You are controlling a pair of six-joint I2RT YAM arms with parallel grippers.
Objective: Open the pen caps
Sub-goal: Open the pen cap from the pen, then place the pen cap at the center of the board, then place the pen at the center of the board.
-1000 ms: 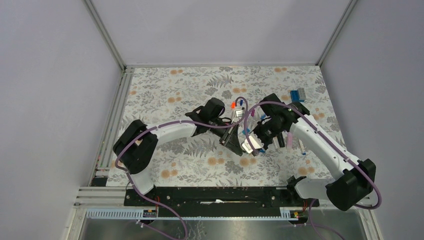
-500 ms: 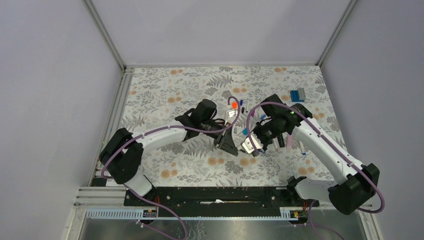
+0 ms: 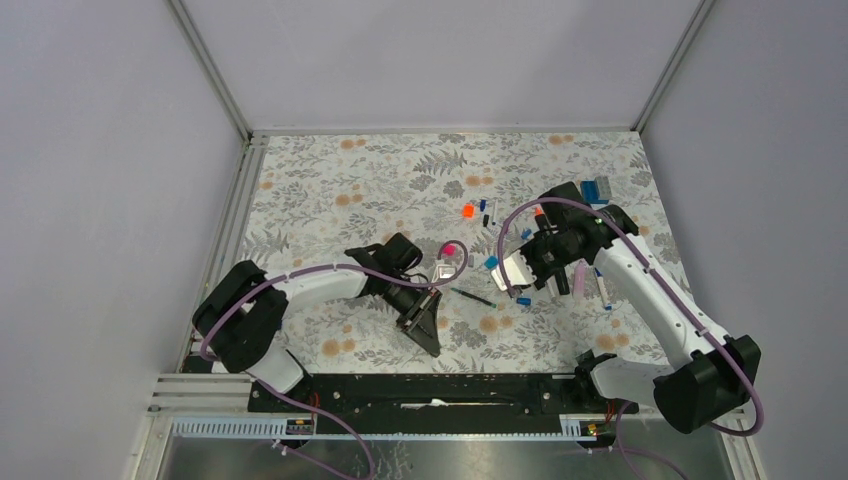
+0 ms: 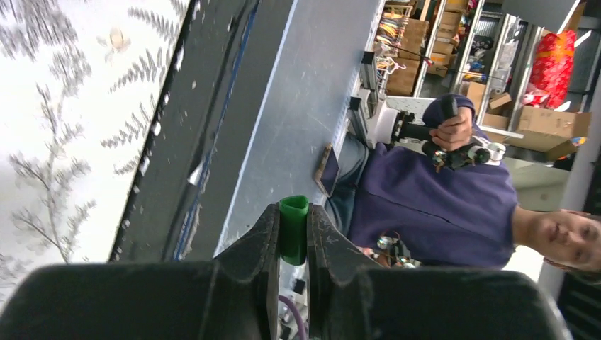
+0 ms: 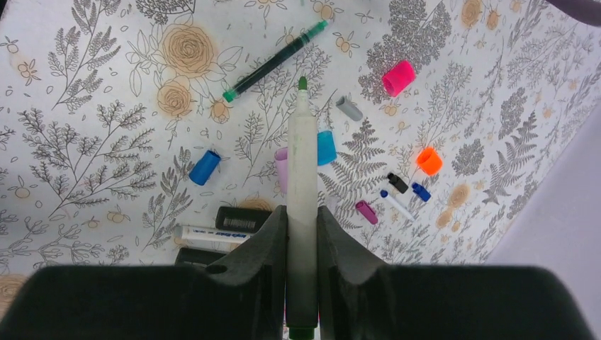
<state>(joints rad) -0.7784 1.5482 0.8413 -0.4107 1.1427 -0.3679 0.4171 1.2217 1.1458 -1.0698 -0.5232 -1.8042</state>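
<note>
Clamping shut, left jaws hold a green cap [image 4: 293,228], right jaws an uncapped pen [image 5: 302,184].

Uncapped pen [image 5: 302,152] in end effector [image 5: 302,212]

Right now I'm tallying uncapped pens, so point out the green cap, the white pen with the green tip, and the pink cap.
green cap [image 4: 293,230]: left wrist view, middle of its side.
white pen [image 5: 302,177]: right wrist view, bare barrel.
pink cap [image 5: 398,77]: right wrist view, its side.

place: robot lab | evidence: shelves [image 4: 414,42] of cardboard boxes [image 4: 546,126]; operator [image 4: 439,202] holding control handle [image 4: 453,152]; aluminium-framed cell [image 3: 208,68]
</note>
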